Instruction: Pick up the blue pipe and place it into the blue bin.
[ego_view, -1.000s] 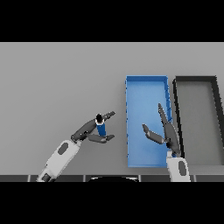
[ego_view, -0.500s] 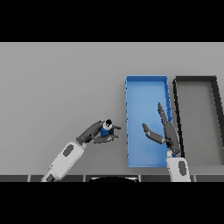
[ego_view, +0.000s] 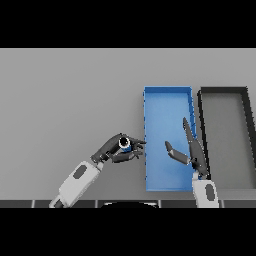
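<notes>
A short blue pipe (ego_view: 124, 145) with a pale open end facing up sits in my left hand (ego_view: 113, 149), whose fingers and thumb are curled around it. That hand hovers just left of the blue bin (ego_view: 168, 98), near its lower left side. My right hand (ego_view: 192, 150) is over the bin's right part, fingers straight and pointing away from me, thumb out to the left, holding nothing.
A dark grey bin (ego_view: 224, 91) stands directly right of the blue one, their long sides nearly touching. The grey table (ego_view: 65, 95) stretches to the left and far side.
My left hand has carried the pipe to the right, toward the blue bin, and the pipe has turned so its open end faces up. The right hand has stayed put.
</notes>
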